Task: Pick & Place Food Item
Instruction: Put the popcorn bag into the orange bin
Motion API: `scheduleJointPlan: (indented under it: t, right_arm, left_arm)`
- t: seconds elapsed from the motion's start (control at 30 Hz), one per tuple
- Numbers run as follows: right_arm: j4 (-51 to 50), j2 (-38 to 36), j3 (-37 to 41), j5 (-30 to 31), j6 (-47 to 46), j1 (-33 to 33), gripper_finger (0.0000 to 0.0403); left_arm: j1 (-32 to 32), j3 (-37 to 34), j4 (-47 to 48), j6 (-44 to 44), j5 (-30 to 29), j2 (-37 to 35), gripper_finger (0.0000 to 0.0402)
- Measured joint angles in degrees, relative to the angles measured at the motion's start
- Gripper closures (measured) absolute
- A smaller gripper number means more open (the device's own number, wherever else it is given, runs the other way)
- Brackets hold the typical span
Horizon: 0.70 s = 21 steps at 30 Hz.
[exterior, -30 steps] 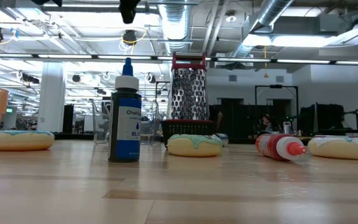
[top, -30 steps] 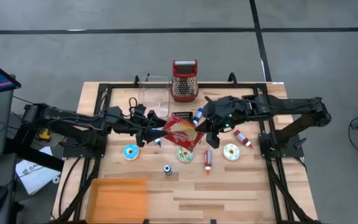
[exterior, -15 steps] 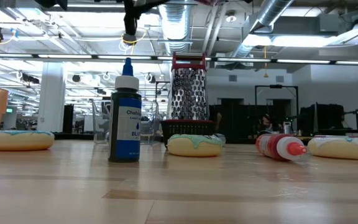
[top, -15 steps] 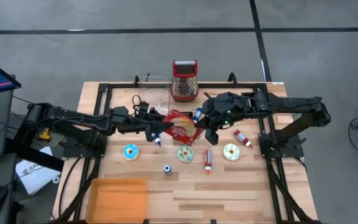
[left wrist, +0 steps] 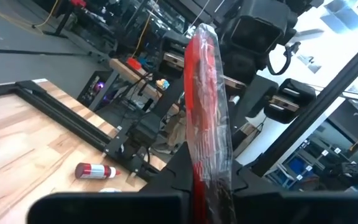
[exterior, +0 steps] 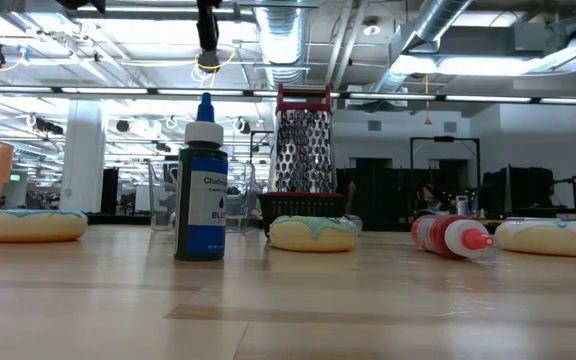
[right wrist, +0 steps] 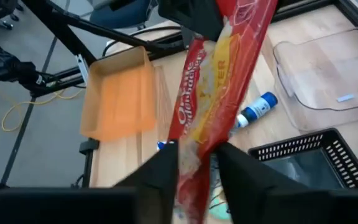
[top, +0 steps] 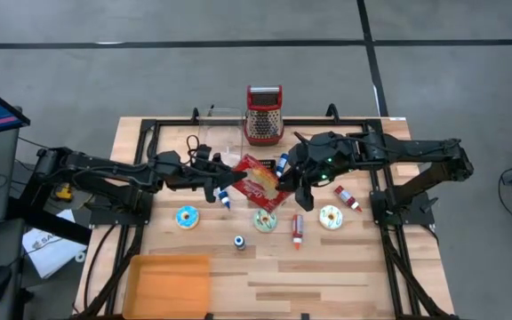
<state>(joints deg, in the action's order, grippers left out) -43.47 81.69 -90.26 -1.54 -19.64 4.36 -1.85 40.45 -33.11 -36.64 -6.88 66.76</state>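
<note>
Red snack bag [top: 258, 180] held mid-air over bench [top: 327, 267] centre, between both arms. Left gripper [top: 230, 179] fingers clamped on bag's 9 o'clock end. Right gripper [top: 284, 181] fingers part-spread around the 3 o'clock end, contact unclear. Orange tray [top: 167, 285] at 7 o'clock; clear container [top: 220, 135] at 12 o'clock; contents not discernible in either.

2 black jointed arms [top: 105, 169], loose dark cables, small green light on right wrist [top: 326, 164]
</note>
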Motion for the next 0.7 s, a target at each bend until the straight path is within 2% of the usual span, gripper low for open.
scheduleJointPlan:
  t: [0.17,0.3,0.4,0.5,0.57,0.7]
  right_arm:
    - [0.0,-0.1,0.0,1.4,-2.5,-0.4,0.0185]
    - [-0.6,-2.1,0.0,1.5,-5.3,-2.2,0.0137]
    - [-0.3,-4.5,0.0,1.6,-6.6,-3.5,0.0126]
    - [-0.5,-7.1,0.0,1.6,-7.7,-4.4,0.0125]
    - [-0.6,-8.6,0.0,1.6,-8.3,-4.5,0.0125]
    - [-1.0,-10.3,0.0,1.6,-9.2,-4.4,0.0126]
  left_arm:
    - [-0.1,0.0,5.4,0.4,-0.1,-1.6,0.0396]
    - [-1.6,0.0,17.5,0.3,-0.1,-6.4,0.0397]
    - [-4.2,0.0,27.4,-1.5,2.5,-11.5,0.0397]
    - [-8.2,0.0,35.6,-6.6,7.8,-16.5,0.0397]
    - [-12.2,0.0,39.9,-10.7,10.2,-18.9,0.0398]
    - [-22.0,0.0,49.6,-19.2,11.4,-22.6,0.0398]
